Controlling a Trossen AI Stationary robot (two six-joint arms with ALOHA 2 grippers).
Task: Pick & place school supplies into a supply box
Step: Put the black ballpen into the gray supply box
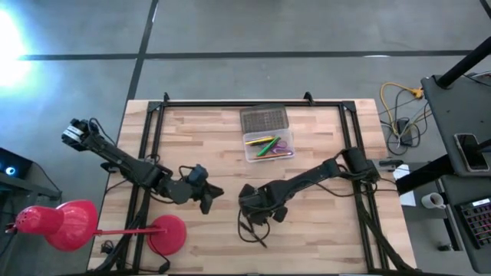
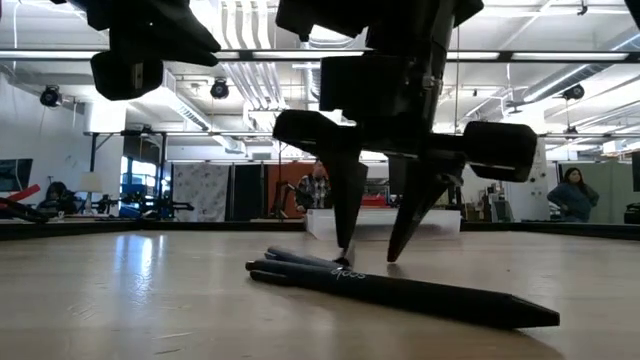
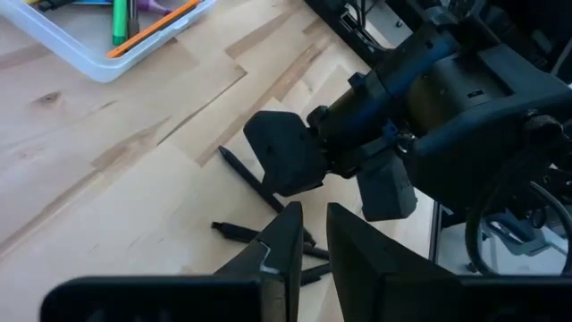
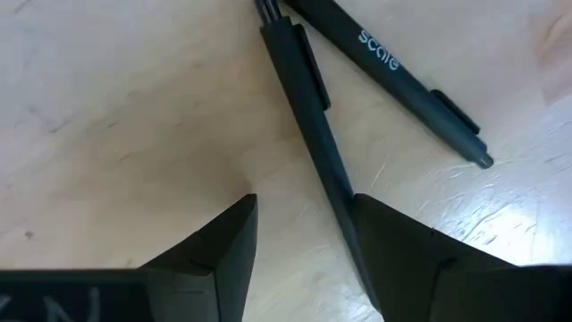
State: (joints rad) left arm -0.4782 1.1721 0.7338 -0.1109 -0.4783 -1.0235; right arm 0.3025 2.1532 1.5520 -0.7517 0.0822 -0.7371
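Note:
Several dark pens [image 1: 253, 228] lie on the wooden table near its front middle; they also show in the low view [image 2: 400, 290]. My right gripper [image 2: 368, 255] is open, its fingers pointing down with their tips just over the pens. In the right wrist view one pen [image 4: 308, 98] runs in beside one finger [image 4: 402, 241], and a printed pen [image 4: 393, 67] lies beyond. My left gripper [image 1: 209, 197] hovers to their left, empty, its fingers slightly apart [image 3: 313, 246]. The clear supply box [image 1: 268, 146] holds green, yellow and orange pens, and its grey lid [image 1: 265, 119] lies open behind it. My right gripper's open fingers stand over a dark pen, pointing down. The pen's shaft [image 4: 340, 183] passes under the inner edge of one finger. I cannot tell whether that finger touches it. The pen lies flat on the table.
A red lamp [image 1: 61, 222] stands on the table's front left corner. A black frame [image 1: 153, 153] runs along the table's sides. Cables [image 1: 399, 107] and a side table [image 1: 460, 153] are at the right. People show in the room beyond [image 2: 575, 195].

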